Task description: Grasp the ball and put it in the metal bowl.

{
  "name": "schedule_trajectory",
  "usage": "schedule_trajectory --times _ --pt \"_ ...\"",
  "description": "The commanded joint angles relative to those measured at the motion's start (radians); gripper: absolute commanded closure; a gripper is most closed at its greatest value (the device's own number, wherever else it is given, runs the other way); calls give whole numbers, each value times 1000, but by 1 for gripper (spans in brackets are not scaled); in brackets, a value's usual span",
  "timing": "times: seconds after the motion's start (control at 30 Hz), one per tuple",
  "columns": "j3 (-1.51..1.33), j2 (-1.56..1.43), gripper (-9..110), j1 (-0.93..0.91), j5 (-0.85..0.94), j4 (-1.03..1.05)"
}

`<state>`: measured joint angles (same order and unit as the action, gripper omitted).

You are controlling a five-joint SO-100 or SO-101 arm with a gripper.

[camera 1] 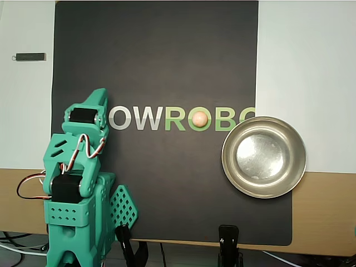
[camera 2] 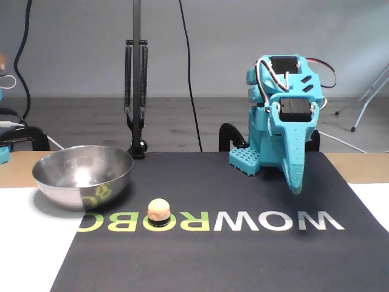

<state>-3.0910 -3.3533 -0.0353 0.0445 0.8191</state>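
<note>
A dark mat [camera 1: 167, 183] printed with large white and green letters covers the middle of the table, with pale sheets to either side and bare wood along the near edge in the overhead view. The ball [camera 1: 199, 118] sits on one of the green printed letters [camera 1: 178, 118], exactly over the ring of an O, and in the fixed view [camera 2: 158, 210] it rests on the lettering a little to the right of the metal bowl [camera 2: 83, 175]. The bowl [camera 1: 264, 157] stands on the mat's edge, empty, just beside the ball but not touching it. The teal arm [camera 1: 78, 167] is folded up over its base at the mat's other side, and the gripper [camera 2: 295, 182] hangs pointing down, its tip just above the mat, well apart from the ball with several letters lying between them. Its fingers look closed together with nothing between them.
</note>
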Motion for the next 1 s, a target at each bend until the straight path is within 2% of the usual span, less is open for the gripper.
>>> schedule_trajectory --times 0.0,0.97 --pt "-34 -58 101 2 0 2" --pt "-20 -54 101 -2 8 12"
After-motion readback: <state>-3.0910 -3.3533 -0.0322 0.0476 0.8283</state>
